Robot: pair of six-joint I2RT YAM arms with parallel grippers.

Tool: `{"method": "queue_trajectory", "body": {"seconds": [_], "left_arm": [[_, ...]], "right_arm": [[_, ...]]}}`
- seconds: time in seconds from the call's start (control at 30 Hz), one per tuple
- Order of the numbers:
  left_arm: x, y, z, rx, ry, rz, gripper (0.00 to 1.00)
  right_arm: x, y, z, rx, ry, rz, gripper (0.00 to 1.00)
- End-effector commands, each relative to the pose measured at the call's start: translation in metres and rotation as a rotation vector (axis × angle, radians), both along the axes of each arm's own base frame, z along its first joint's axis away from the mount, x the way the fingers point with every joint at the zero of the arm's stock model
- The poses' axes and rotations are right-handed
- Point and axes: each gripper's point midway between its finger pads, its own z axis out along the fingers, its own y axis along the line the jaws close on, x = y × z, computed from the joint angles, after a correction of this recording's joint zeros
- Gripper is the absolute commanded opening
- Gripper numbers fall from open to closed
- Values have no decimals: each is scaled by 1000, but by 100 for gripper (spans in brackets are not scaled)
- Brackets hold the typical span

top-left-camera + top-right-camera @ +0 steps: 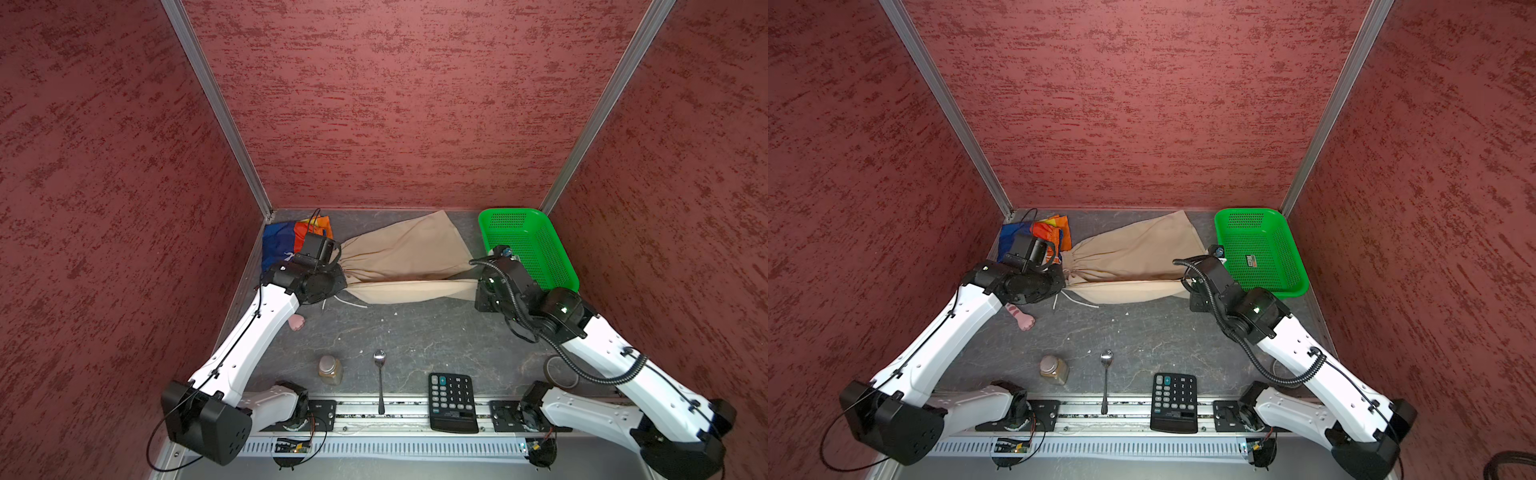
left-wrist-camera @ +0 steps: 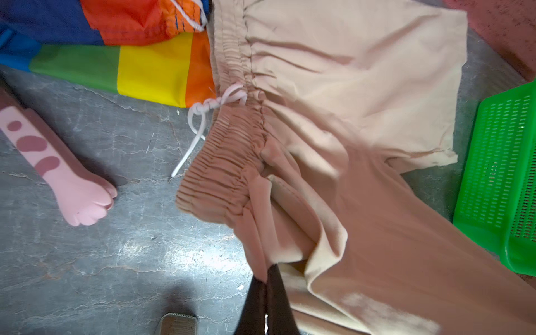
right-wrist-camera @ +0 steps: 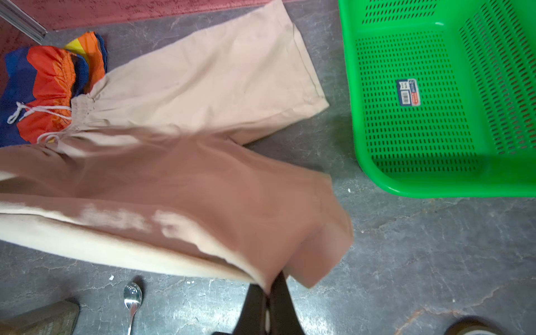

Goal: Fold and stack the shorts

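The beige shorts lie across the back of the table, gathered waistband to the left. Their near leg is lifted off the table and stretched between both grippers. My left gripper is shut on a fold of beige cloth just below the waistband, beside the white drawstring. My right gripper is shut on the hem corner of that near leg of the beige shorts. The far leg lies flat. The rainbow-striped shorts are bunched in the back left corner, touching the beige waistband.
A green perforated basket stands at the back right, close to my right wrist. A pink cat-paw toy lies beside the left arm. A jar, a spoon and a calculator line the front edge.
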Motion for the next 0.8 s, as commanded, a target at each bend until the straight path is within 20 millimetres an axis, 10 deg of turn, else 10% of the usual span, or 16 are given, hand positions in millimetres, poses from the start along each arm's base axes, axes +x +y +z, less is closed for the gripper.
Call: {"method": "queue_trajectory", "body": {"seconds": [0.0,0.53,0.77], "left_arm": [[-6,19,17,59,-17,60,0],[66,21,72,59,-138,69,0],[102,18,68,10,-128,80,0]], "right_arm": [[17,-15,26,-73,-86,-68,0],[136,-12,99,-193,-329,-124,0],[181,1,66,-212,-258,-84,0]]}}
